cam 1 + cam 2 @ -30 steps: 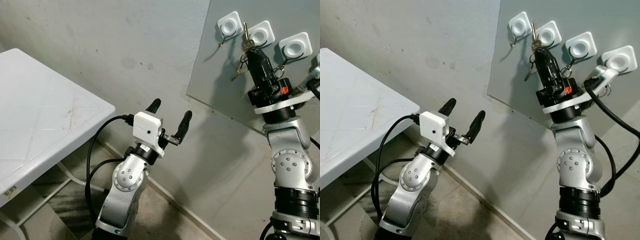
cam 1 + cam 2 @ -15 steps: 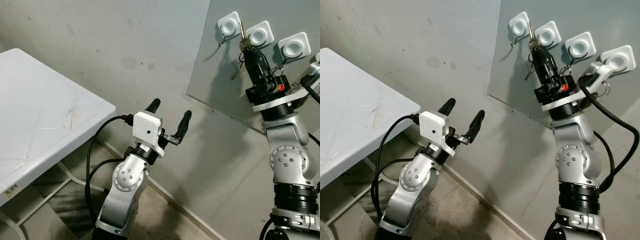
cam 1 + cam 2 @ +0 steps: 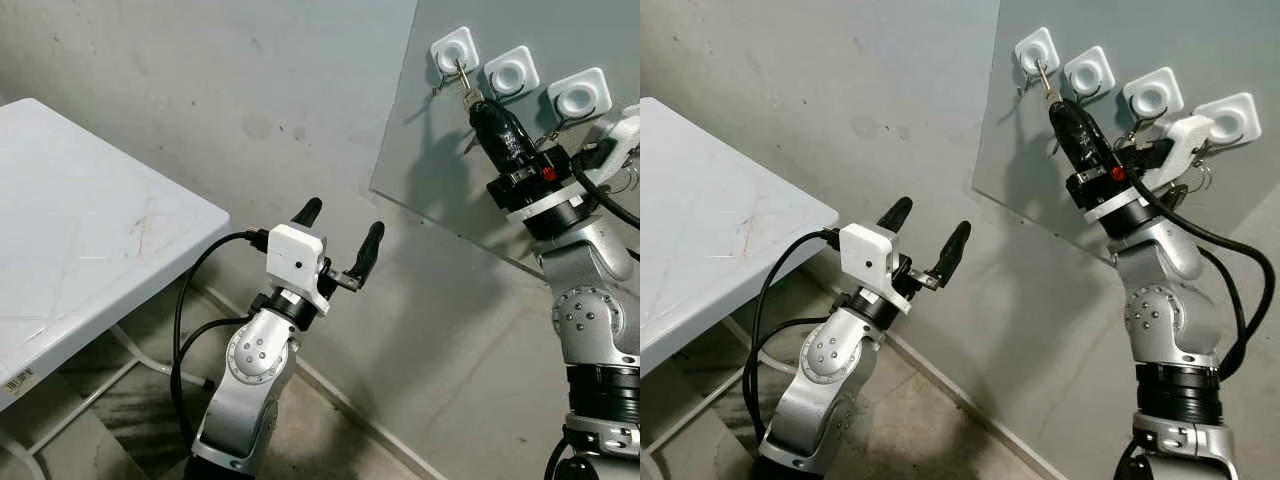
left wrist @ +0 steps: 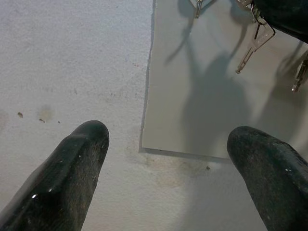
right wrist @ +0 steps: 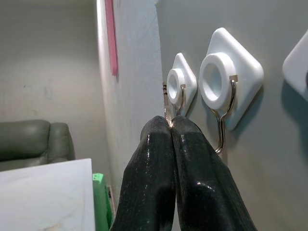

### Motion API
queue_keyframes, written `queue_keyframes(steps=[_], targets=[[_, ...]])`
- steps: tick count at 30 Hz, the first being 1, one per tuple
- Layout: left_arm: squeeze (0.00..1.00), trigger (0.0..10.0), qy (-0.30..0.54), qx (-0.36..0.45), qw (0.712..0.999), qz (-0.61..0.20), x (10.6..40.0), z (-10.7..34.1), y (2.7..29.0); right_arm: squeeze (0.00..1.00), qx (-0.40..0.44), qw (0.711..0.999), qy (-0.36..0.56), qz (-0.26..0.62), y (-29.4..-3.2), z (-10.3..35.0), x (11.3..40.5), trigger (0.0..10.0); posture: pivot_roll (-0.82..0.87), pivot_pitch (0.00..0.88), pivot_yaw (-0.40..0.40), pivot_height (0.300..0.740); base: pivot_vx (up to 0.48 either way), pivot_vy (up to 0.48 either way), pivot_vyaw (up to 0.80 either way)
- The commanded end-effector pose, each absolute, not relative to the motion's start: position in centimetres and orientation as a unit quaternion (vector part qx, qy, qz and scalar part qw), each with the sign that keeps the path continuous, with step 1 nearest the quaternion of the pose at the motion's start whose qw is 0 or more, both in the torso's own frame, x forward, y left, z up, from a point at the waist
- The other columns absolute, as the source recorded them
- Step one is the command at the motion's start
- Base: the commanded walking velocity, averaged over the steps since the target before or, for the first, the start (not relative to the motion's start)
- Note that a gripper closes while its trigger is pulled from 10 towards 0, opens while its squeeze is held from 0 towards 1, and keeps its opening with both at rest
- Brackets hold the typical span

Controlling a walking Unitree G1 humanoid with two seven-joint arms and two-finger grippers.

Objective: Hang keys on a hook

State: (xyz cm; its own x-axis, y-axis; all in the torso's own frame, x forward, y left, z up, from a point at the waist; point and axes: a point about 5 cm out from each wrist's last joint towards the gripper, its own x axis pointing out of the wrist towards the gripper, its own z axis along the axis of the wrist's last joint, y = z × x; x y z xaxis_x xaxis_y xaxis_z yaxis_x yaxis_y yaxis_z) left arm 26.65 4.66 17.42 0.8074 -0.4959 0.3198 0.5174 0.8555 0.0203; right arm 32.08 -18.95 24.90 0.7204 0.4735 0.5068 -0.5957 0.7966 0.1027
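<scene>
Four hooks: white adhesive mounts with wire hooks run in a row along the grey panel (image 3: 420,150) on the wall; your target is the end hook (image 3: 449,58) at the robot's left of the row.
Right gripper: your right gripper (image 3: 470,97) is raised to the panel, its fingers (image 5: 192,159) pressed together on the key (image 5: 166,103), whose tip pokes out just at that end hook.
What changed: over the last second the right arm has carried the key across, from between the first two mounts to right at the end hook's wire.
Keys: the bunch is hidden behind the fingers in the head views; from the left wrist you can see one key (image 4: 252,48) dangling below the right gripper against the panel.
What it means: you look close to engaging; whether the ring is already over the wire cannot be told, so judge it from the right wrist view before letting go.
Left gripper: your left gripper (image 3: 340,238) is held low in front of the wall, fingers spread and holding nothing.
Worktop: the white worktop (image 3: 70,230) stands off to the robot's left, well apart from the panel.
</scene>
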Motion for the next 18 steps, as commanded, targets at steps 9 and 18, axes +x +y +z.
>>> queue_keyframes(steps=[9, 18], targets=[[0.0, 10.0, -0.165, -0.054, 0.945, -0.277, 25.8, 17.8, 3.5, 0.0, 0.082, 0.951, -0.135, 0.266, -19.3, 21.9, 32.7, 10.0, -0.03, 0.046, -0.083, 0.74, 0.0, 0.0, 0.0], [0.0, 10.0, -0.161, -0.058, 0.945, -0.279, 25.6, 17.7, 3.2, 0.0, 0.086, 0.963, -0.127, 0.222, -20.1, 22.2, 33.4, 10.0, -0.03, 0.038, -0.087, 0.74, 0.0, 0.0, 0.0]])
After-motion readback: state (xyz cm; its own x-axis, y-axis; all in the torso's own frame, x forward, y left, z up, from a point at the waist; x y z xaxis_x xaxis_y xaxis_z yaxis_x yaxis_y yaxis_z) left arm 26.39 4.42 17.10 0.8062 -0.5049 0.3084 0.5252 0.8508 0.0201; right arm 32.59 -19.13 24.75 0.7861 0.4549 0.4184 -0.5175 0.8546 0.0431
